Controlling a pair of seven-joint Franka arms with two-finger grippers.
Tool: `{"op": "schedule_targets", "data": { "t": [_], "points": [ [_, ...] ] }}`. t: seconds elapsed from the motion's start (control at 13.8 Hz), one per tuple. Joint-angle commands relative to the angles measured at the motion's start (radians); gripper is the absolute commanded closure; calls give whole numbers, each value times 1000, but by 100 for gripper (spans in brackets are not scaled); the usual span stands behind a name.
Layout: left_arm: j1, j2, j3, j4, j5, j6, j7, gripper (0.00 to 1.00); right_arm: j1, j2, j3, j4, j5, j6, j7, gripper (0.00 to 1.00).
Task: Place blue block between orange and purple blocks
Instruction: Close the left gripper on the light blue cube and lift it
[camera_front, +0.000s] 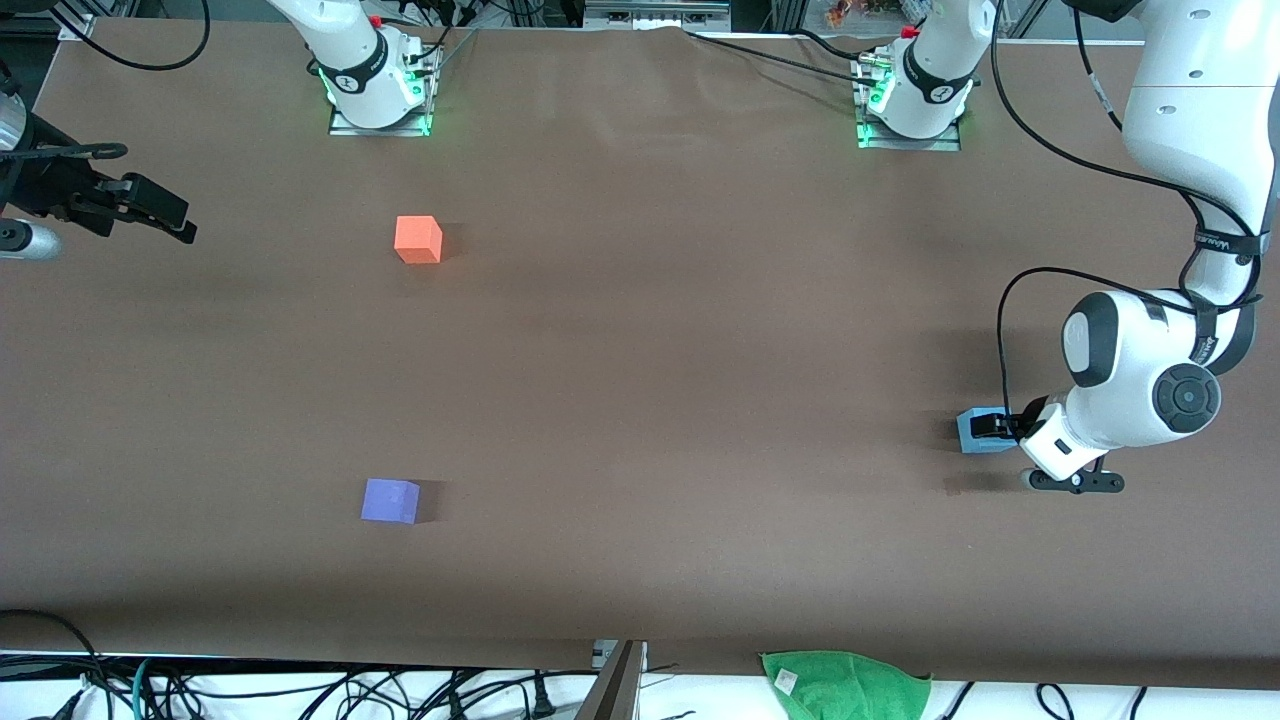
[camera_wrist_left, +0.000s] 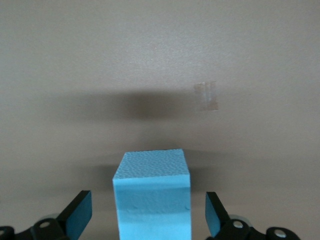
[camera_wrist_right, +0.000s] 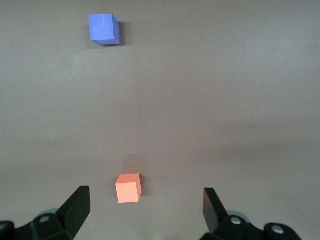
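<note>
The wide brown matte desk (camera_front: 640, 400) carries three small foam-like cubes of equal size. The left arm's claw (camera_front: 1000, 428) is down at the left arm's end of the desk, its fingers spread wide on either side of the light sky-blue matte cube (camera_front: 975, 432); the left wrist view shows clear gaps between each finger pad and the blue block (camera_wrist_left: 152, 197), so nothing is gripped yet. The right arm waits, its claw (camera_front: 150, 215) raised over the right arm's end of the desk, fingers wide apart and empty.

The bright orange matte cube (camera_front: 418, 239) and the violet-purple matte cube (camera_front: 390, 500) sit well apart toward the right arm's end, the purple one nearer the front camera, with open desk between them.

Risks, as I judge them: the blue cube looks slightly turned relative to the pads, so closing could twist it or pinch a corner and let it slip. A long carry follows; a weak hold on the finely pebbled surface could drop it. Lowering off-line could nudge either neighbour
</note>
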Motion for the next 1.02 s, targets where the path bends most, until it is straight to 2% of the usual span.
{"op": "schedule_targets", "data": {
  "t": [0.0,0.36,0.51,0.58,0.65,0.73,0.87,0.95],
  "points": [
    [-8,8,-2,12,-20,0,-9,0,-16,-23,11,-15,14,-4,8,0],
    [-9,42,1,-6,4,43,10,0,-16,-23,11,-15,14,-10,8,0],
    [-3,42,0,-11,52,43,10,0,-16,-23,11,-15,14,-10,8,0],
    [0,42,0,-12,53,43,10,6,-16,-23,11,-15,14,-9,8,0],
    [0,42,0,-14,53,43,10,26,-16,-23,11,-15,14,-10,8,0],
    [0,47,0,-14,53,41,11,52,-16,-22,11,-15,14,-10,8,0],
    [-6,47,-2,-14,53,36,11,83,-16,-22,11,-15,14,-10,8,0],
    [-5,47,-2,-14,53,33,11,89,-16,-22,11,-15,14,-10,8,0]
  ]
}}
